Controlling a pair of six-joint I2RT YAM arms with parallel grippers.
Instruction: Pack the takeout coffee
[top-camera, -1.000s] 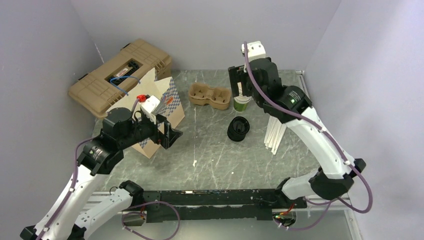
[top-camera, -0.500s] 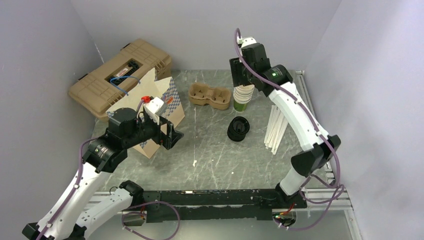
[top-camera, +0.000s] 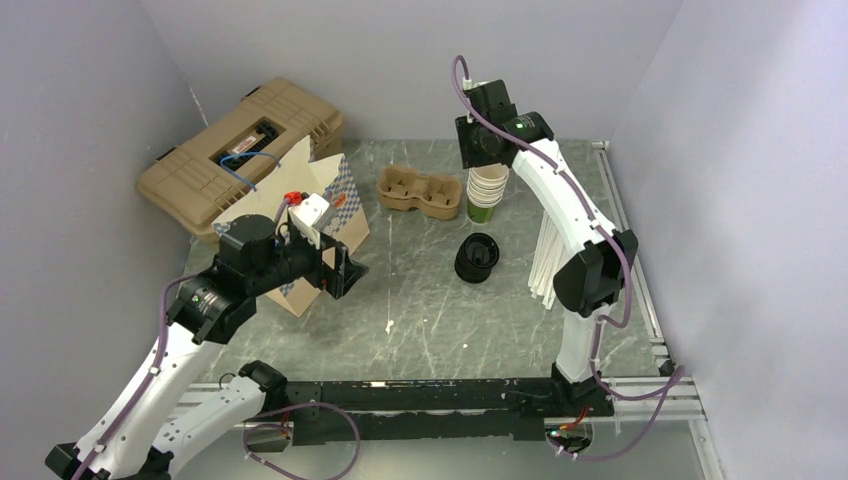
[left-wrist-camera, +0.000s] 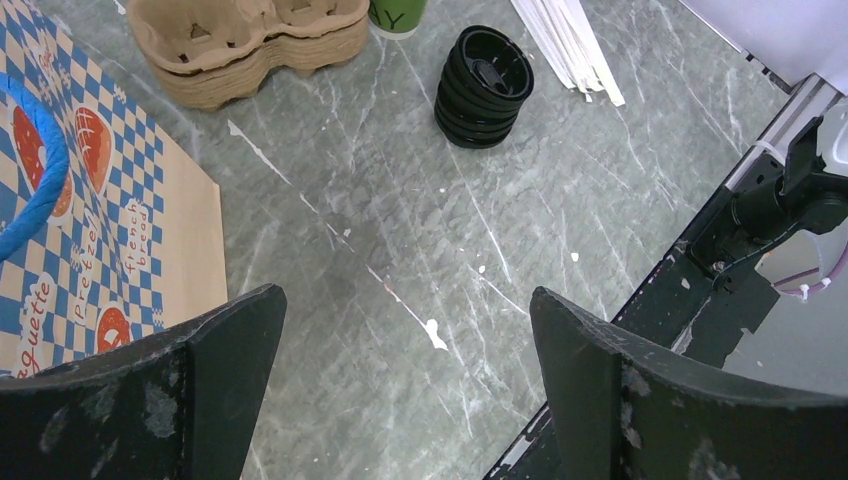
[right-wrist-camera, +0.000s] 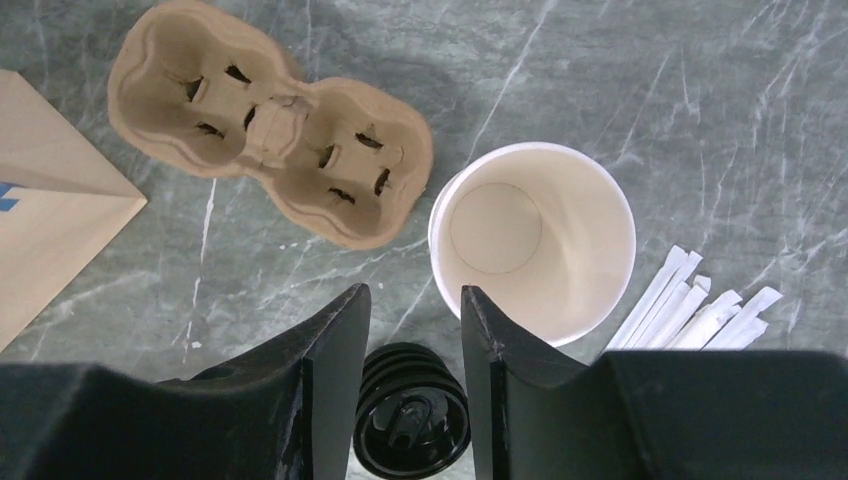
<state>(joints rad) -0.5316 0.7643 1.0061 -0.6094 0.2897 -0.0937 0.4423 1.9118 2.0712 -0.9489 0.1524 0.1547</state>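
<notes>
No lidded takeout coffee shows in any view. A stack of lidless cream cups with a green bottom stands at the back; the right wrist view looks down into the top cup. A stack of black lids lies nearer. My right gripper hovers just above the cups, its jaws narrowly apart and empty. My left gripper is wide open and empty above bare table beside the checked paper bag.
A brown two-cup cardboard carrier lies left of the cups. White wrapped straws lie to the right. A tan toolbox sits at the back left. Grey walls enclose the table.
My right gripper has come down toward the top of the cup stack, empty. The cup stack stays in place. My left arm has barely moved.
</notes>
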